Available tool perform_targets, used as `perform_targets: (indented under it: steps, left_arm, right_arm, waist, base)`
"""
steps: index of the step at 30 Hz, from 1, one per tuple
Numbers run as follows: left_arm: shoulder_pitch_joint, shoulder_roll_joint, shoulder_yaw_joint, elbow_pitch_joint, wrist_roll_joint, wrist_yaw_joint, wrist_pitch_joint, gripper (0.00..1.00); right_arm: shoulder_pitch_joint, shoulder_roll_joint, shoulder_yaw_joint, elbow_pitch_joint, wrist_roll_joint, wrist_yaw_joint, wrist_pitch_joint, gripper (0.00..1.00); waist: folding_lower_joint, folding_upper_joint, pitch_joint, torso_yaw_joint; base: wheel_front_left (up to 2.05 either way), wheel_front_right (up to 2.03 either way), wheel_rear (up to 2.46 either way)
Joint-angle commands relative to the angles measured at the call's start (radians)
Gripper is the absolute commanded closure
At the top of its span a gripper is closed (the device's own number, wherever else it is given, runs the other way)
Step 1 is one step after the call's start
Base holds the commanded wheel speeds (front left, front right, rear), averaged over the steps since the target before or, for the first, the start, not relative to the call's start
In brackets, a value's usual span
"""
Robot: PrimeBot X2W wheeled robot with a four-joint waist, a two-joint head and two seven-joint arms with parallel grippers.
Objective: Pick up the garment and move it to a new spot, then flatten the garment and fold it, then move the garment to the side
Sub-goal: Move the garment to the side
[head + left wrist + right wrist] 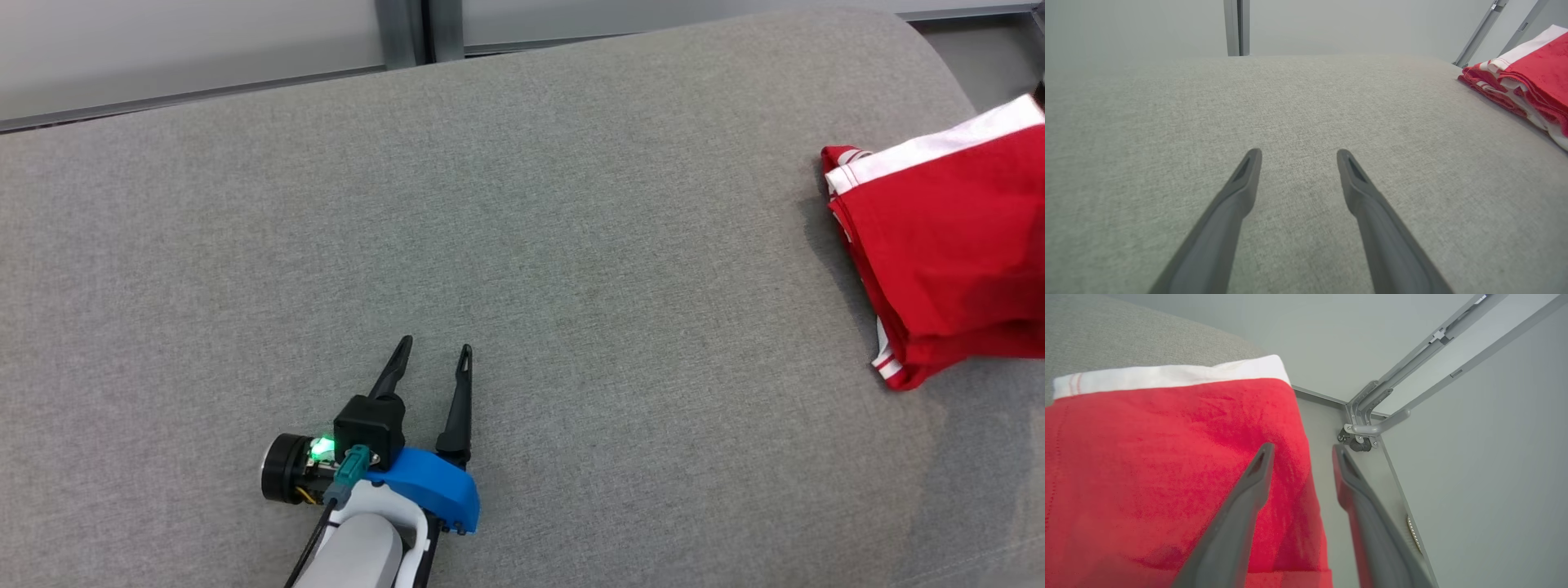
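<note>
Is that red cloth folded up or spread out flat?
Folded. The red garment sits as a compact stack, with several layered edges visible along its side.

Grey woven-fabric cushion top (pixel 522 204) carries a folded red garment (pixel 955 245) with white trim, stacked in layers at its right end near the rounded corner.
</note>
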Motion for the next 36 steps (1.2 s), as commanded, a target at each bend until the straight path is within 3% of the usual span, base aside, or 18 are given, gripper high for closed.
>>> perform_targets:
  steps: [1, 4, 6, 12, 18, 24, 36]
  left_arm:
    - [-0.018, 0.0, 0.01, -0.004, 0.006, 0.006, -0.002, 0.0]
    - [-0.019, 0.0, 0.036, -0.013, 0.009, 0.016, -0.002, 0.0]
    - [-0.014, 0.0, 0.056, -0.021, 0.009, 0.025, -0.002, 0.0]
    - [0.014, -0.001, 0.142, -0.059, 0.016, 0.07, -0.002, 0.0]
    - [0.038, 0.0, 0.191, -0.091, 0.03, 0.098, -0.002, 0.0]
    - [0.075, 0.0, 0.231, -0.118, 0.035, 0.119, -0.002, 0.0]
    - [0.168, 0.0, 0.297, -0.109, 0.071, 0.095, -0.002, 0.0]
  right_arm:
    - [-0.013, -0.009, -0.019, 0.004, -0.005, 0.0, -0.005, 0.0]
    - [-0.022, 0.003, -0.134, 0.007, -0.025, 0.0, -0.016, 0.0]
    - [-0.014, 0.049, -0.212, -0.083, -0.039, 0.0, -0.018, 0.0]
    - [0.16, 0.267, -0.41, -0.432, -0.064, 0.0, -0.017, 0.0]
    - [0.379, 0.427, -0.466, -0.662, -0.08, 0.0, -0.017, 0.0]
    - [0.529, 0.501, -0.477, -0.727, -0.088, 0.0, -0.017, 0.0]
    - [0.68, 0.525, -0.437, -0.741, -0.068, 0.0, -0.017, 0.0]
  waist:
    - [-0.0001, 0.0, 0.006, 0.007]
    - [-0.0001, 0.0, 0.005, 0.014]
    - [-0.0001, 0.0, -0.001, 0.018]
    - [-0.0001, 0.0, -0.036, 0.047]
    - [-0.0001, 0.0, -0.073, 0.111]
    - [-0.0001, 0.0, -0.111, 0.168]
    - [-0.0001, 0.0, -0.216, 0.205]
  base:
    - [0.0, 0.0, 0.0]
    - [0.0, 0.0, 0.0]
    - [0.0, 0.0, 0.0]
    - [0.0, 0.0, 0.0]
    - [0.0, 0.0, 0.0]
    - [0.0, 0.0, 0.0]
    - [0.0, 0.0, 0.0]
